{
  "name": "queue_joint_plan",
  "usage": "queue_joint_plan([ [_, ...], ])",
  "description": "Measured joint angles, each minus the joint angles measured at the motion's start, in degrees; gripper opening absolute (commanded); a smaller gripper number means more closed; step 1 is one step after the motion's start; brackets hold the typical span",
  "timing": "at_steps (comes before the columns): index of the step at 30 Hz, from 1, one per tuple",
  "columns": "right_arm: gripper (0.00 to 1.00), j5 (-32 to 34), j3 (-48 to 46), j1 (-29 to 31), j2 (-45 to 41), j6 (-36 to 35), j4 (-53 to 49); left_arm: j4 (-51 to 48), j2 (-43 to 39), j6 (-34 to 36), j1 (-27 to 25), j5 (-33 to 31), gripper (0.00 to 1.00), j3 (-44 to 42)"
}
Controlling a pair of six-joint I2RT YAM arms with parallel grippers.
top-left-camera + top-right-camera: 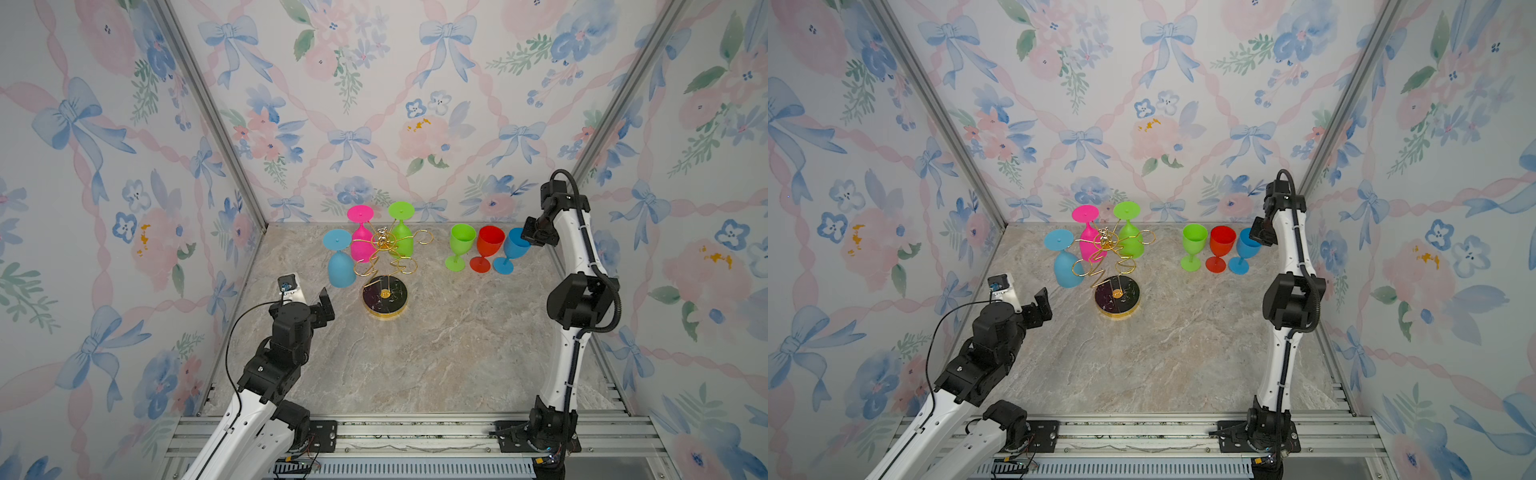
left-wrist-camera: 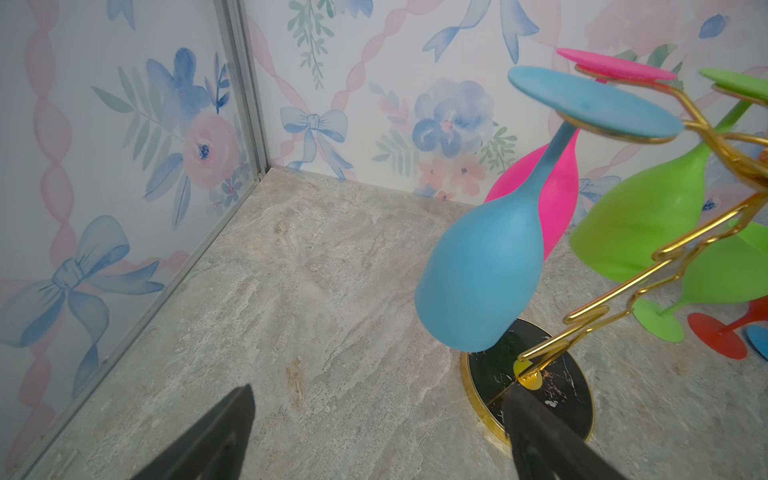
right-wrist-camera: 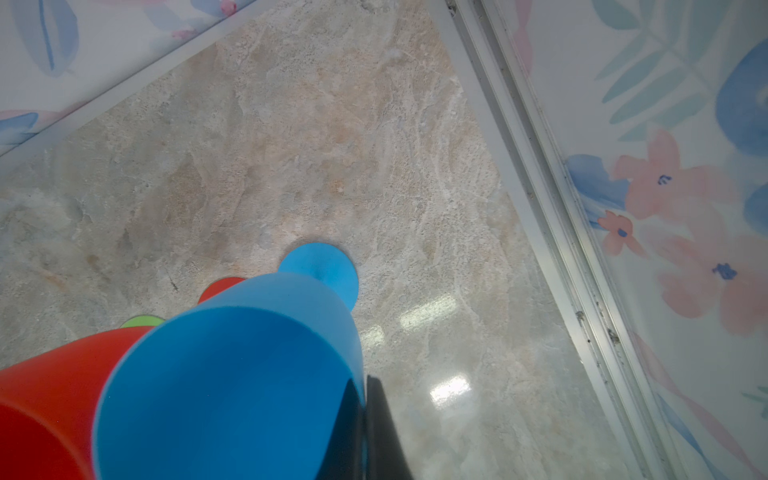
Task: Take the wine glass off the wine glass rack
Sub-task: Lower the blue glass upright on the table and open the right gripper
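My left claw (image 2: 380, 392) gapes by the hung blue glass (image 2: 478, 274); right claw (image 3: 363, 415) pinches the standing blue glass (image 3: 232, 395). I'd cup the hung bowl, slide outward off rack (image 1: 376, 291).

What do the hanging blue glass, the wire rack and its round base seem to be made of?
Hanging blue glass: opaque and matte, so probably plastic or silicone, not real glass.
Wire rack: thin shiny gold wire, likely plated metal.
Round base: glossy black with pale veins and a gold rim, marble-like; real stone or imitation, unclear.
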Motion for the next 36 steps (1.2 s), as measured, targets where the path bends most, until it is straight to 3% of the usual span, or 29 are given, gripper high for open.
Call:
queue_joint_plan([
  [15, 0.18, -0.04, -0.02, 0.02, -0.02, 0.90, 2.01, -0.02, -0.92, -0.13, 0.22, 0.22, 0.96, -0.24],
  [24, 0.34, 0.63, -0.74, 0.13, -2.21, 1.53, 4.48, 0.02, -2.14, -0.13, 0.26, 0.20, 0.96, -0.28],
  [34, 0.47, 1.84, -10.34, 1.73, -17.62, -0.42, 8.96, 0.02, -1.81, -0.15, 0.98, 0.39, 0.96, -0.28],
  [36, 0.57, 1.86, -16.33, 2.56, -23.52, -1.46, 11.96, 0.00, -1.46, -0.17, 1.11, 0.44, 0.95, -0.28],
])
